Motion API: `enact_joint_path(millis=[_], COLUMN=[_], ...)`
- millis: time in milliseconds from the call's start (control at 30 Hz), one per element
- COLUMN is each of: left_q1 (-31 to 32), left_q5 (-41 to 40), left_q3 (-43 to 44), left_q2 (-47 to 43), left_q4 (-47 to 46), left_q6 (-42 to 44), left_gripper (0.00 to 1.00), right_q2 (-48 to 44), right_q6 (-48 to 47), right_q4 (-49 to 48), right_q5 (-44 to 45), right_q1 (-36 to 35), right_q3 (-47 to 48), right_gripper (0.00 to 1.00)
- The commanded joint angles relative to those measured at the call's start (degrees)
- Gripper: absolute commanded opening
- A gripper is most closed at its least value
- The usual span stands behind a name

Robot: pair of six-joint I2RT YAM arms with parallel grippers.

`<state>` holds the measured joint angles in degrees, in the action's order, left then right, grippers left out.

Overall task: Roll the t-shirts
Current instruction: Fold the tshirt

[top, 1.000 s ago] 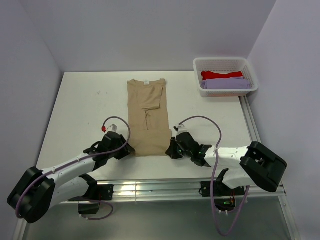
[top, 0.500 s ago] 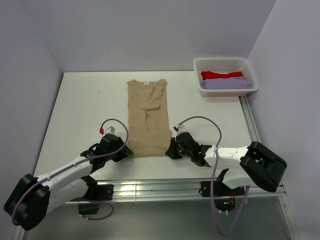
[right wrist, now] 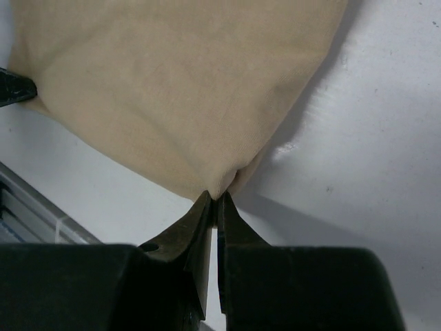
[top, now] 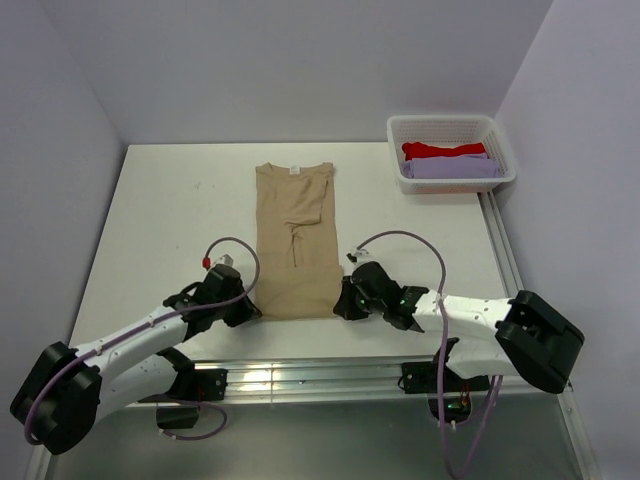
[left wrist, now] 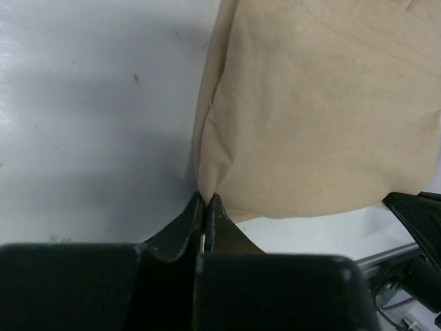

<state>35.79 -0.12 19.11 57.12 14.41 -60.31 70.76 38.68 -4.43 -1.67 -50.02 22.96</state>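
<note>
- Tan-beige short-sleeved cotton t-shirt [top: 295,230] is seen folded into a long narrow strip on the white bench [top: 170,220]. It stretches straight ahead of both claws, with the collar at the far end.
- Its near hem is pinched at both corners. The left claw [left wrist: 206,201] is closed tight on the left corner and the right claw [right wrist: 216,198] is closed tight on the right corner. Only a small nip of cloth is held at each tip.
- A slip is judged the chief risk: with so little fabric gripped, a corner could be pulled free as the hem is lifted or turned over.
- A crooked roll could be caused if one claw is moved ahead of the other, since the hem would be skewed and the roll coned.
- The folded-in sleeve layers, ahead of the claws at mid-strip, could be dragged open if the hem is pulled back towards the arms rather than rolled away.
- A red folded t-shirt [top: 443,150] and a lavender folded t-shirt [top: 452,168] are seen in the white plastic lattice basket [top: 450,124], far ahead and to the right of the right claw, well apart from the work.
</note>
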Motion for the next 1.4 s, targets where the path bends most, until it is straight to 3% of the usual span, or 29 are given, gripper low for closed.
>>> enact_joint_path(millis=[0, 300, 633, 967, 1367], left_q1=[0.16, 0.07, -0.98, -10.73, -14.17], left_q5=[2.4, 4.61, 3.55, 8.99, 9.97], left_q3=[4.52, 12.08, 22.01, 25.44, 32.21], left_q2=[-0.79, -1.84, 0.35, 3.96, 11.16], left_q4=[7.99, 14.05, 19.68, 17.67, 17.84], left_q6=[1.69, 1.43, 3.1, 8.81, 11.97], left_gripper=[0.0, 0.0, 0.0, 0.0, 0.0], right_q2=[-4.3, -8.45, -8.19, -2.48, 5.35], right_q6=[-1.59, -4.13, -7.65, -12.04, -15.56], right_q4=[9.08, 19.44, 22.88, 24.55, 25.78], right_q5=[-0.7, -3.42, -5.8, -10.54, -15.11], right_q1=[-0.52, 0.71, 4.22, 10.99, 15.65], right_q3=[3.84, 10.95, 16.67, 24.4, 31.0], right_gripper=[0.0, 0.0, 0.0, 0.0, 0.0])
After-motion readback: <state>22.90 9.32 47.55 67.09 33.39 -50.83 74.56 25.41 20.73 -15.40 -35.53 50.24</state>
